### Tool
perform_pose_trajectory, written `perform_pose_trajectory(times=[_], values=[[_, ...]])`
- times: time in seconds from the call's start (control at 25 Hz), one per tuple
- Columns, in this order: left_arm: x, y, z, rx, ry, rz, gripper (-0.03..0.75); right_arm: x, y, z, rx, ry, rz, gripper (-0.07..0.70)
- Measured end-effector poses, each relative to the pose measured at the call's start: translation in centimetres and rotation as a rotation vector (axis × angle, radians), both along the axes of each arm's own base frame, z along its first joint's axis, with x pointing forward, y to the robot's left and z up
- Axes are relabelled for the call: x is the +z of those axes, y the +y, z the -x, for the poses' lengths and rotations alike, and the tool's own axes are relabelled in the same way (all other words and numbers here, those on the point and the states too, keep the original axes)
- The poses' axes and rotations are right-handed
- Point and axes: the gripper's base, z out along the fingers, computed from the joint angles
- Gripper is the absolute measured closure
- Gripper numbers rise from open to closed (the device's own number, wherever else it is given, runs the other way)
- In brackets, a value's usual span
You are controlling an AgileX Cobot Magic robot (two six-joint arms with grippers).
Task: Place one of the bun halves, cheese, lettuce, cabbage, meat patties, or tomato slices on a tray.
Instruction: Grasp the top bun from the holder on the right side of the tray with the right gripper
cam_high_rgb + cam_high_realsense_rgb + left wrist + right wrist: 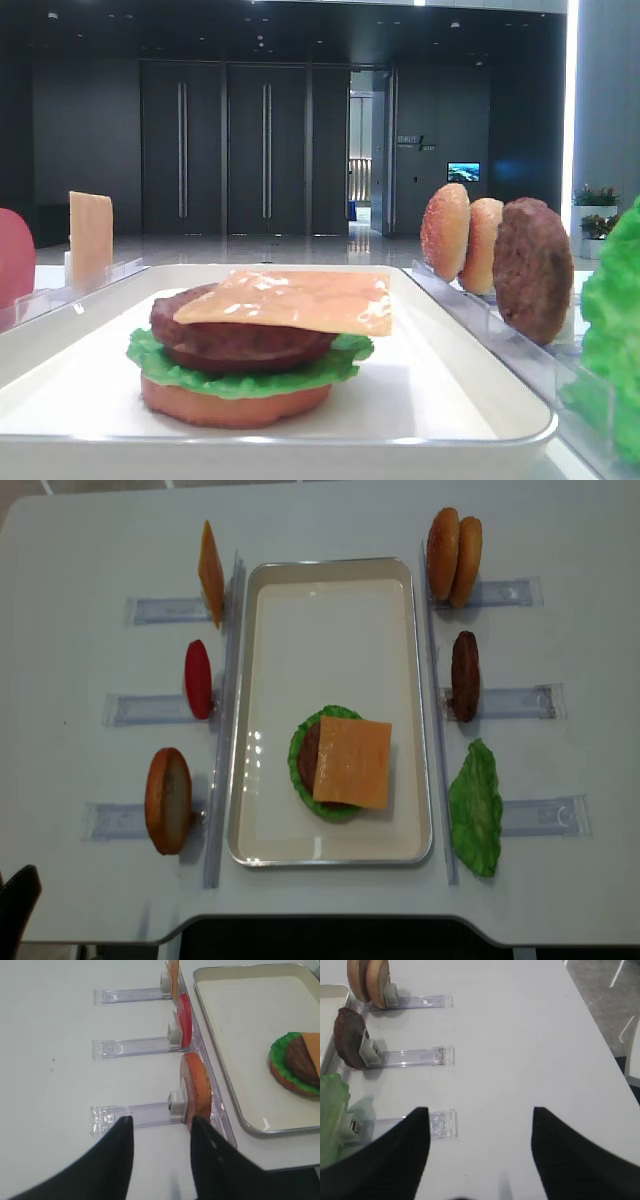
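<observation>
You have a stack on the tray [262, 720]: a bun half at the bottom, lettuce [300, 755], a meat patty and a cheese slice [352, 762] on top. Both pincers stand open and hold nothing: the left pincer [161, 1132] hangs above the rack with a bun half [197, 1087], the right pincer [481, 1125] above the bare table [520, 1035]. In the racks right of the tray stand two bun halves [453, 546], a patty [465, 674] and a lettuce leaf [475, 808].

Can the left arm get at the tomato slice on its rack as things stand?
Probably yes. The left gripper is open and holds nothing, and the tomato slice stands upright one rack beyond the bun half, with nothing above it.
</observation>
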Motion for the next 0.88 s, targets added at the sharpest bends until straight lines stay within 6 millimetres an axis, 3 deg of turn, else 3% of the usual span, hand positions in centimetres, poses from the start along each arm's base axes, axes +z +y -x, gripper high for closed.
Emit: perform_pose_trajectory(times=[0.88], values=[[0.00,0.00,0.00,0.000,0.000,0.000,0.691,0.60,0.01,0.20,0.001,-0.028,0.003,0.208]])
